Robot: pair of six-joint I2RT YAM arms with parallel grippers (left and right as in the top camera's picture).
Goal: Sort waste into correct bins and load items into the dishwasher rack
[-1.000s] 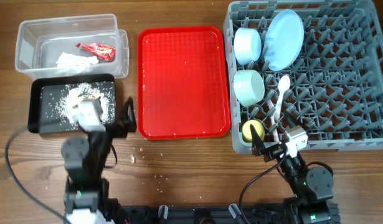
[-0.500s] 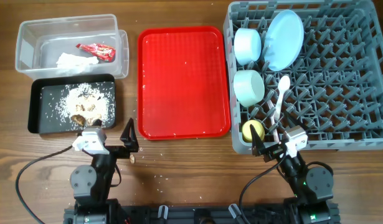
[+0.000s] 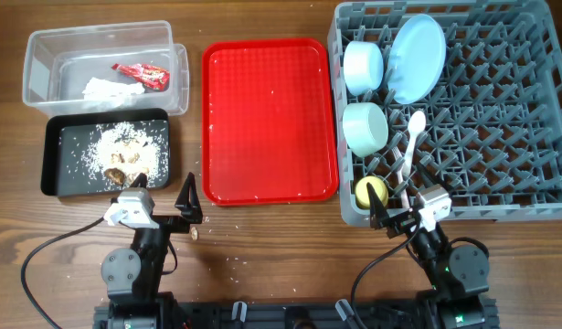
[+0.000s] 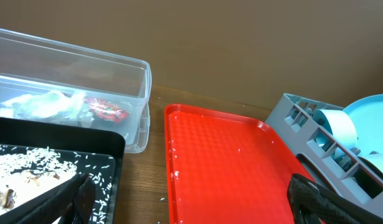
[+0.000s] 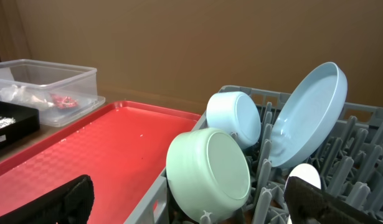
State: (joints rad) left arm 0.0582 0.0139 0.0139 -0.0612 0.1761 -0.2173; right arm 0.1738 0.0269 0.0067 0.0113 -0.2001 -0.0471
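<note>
The left hand (image 4: 191,206) is seen well above the desk (image 3: 262,251), just in front of the black tray (image 3: 54,155) and the near corner of the red serving tray (image 3: 270,119); its fingers are spread wide and nothing is held. The right hand (image 5: 191,202) is seen by the near left corner of the dishwasher rack (image 3: 500,119); its fingers are spread wide too, and nothing is held.

The red wrapper (image 3: 141,74) and the white tissue (image 3: 107,89) are found side by side in the clear tub (image 3: 43,46); the rice scraps (image 3: 125,151) are piled in the black tray; a few grains (image 3: 194,234) are scattered on the desk near the left hand.

The blue plate (image 3: 418,57) is stood on its edge in the rack; the blue bowl (image 3: 363,66) is set just beside it; the green bowl (image 3: 365,128) is placed in front of that; the yellow cup (image 3: 370,191) is tucked in the near corner; the white spoon (image 3: 415,128) is laid beside the green bowl.
</note>
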